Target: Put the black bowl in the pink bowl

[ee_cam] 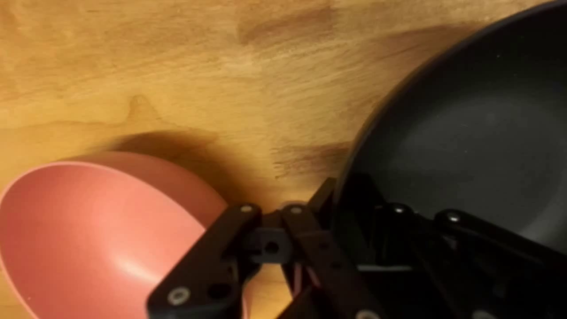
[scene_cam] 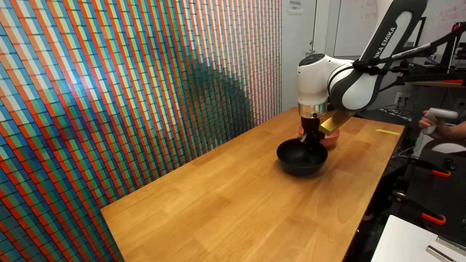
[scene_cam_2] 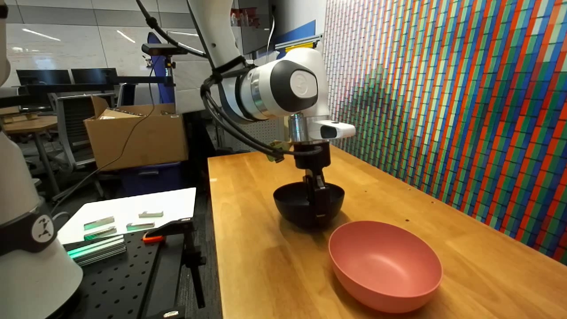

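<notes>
The black bowl (scene_cam: 298, 165) is upright at the table's middle in both exterior views (scene_cam_2: 290, 208); its inside fills the right of the wrist view (ee_cam: 483, 146). My gripper (scene_cam_2: 320, 206) points down at its rim, on the side facing the pink bowl. In the wrist view the gripper (ee_cam: 339, 197) has one finger outside the rim and one inside, closing on the wall. The bowl touches the table. The pink bowl (scene_cam_2: 385, 266) stands upright and empty, close by. It shows at the wrist view's left (ee_cam: 88, 230) and partly hidden behind the gripper in an exterior view (scene_cam: 332, 138).
The wooden table (scene_cam: 204, 207) runs along a wall of coloured tiles (scene_cam_2: 447, 110). A white board (scene_cam_2: 137, 204) with metal pieces and clamps with orange handles (scene_cam: 433, 220) are beside the table. A person's hand (scene_cam: 433, 125) holds a white controller nearby.
</notes>
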